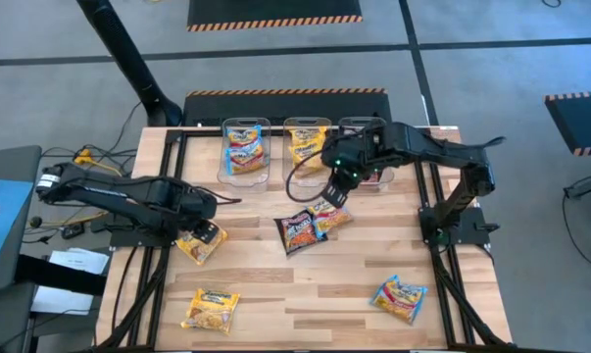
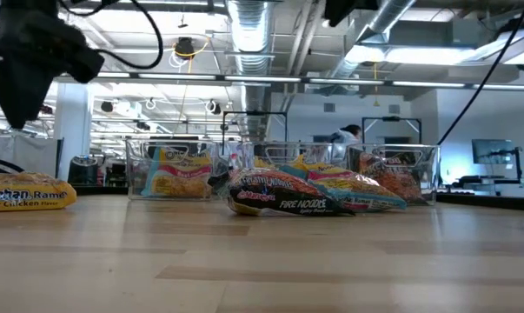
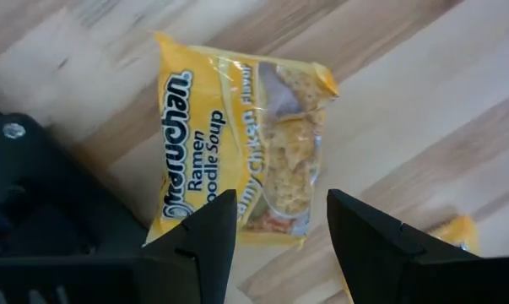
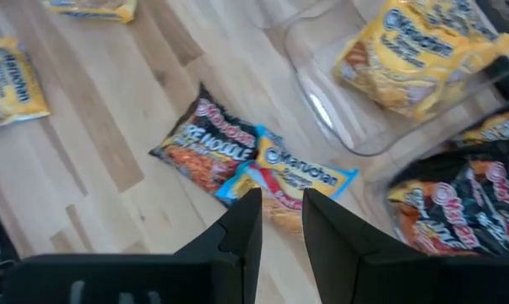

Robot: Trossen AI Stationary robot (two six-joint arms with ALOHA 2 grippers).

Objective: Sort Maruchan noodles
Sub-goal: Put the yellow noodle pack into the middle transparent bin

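A yellow-orange Maruchan packet (image 1: 197,245) (image 3: 237,143) lies flat on the table near the left edge. My left gripper (image 1: 205,233) (image 3: 279,211) hovers above it, open, its fingers either side of the packet's end without touching. Mid-table, a dark maroon-black packet (image 1: 297,232) (image 4: 199,143) lies with a blue-pink packet (image 1: 328,215) (image 4: 300,177) overlapping its edge. My right gripper (image 1: 336,192) (image 4: 279,203) hangs above that pair, fingers a little apart and holding nothing. In the low view both packets (image 2: 288,200) rest on the tabletop.
Three clear bins stand along the far edge. The left bin (image 1: 244,175) holds blue-pink and yellow packets, the middle bin (image 1: 307,126) yellow ones, and the right bin (image 1: 375,182) dark ones. Loose near the near edge are a yellow packet (image 1: 212,309) and a blue-pink packet (image 1: 400,299).
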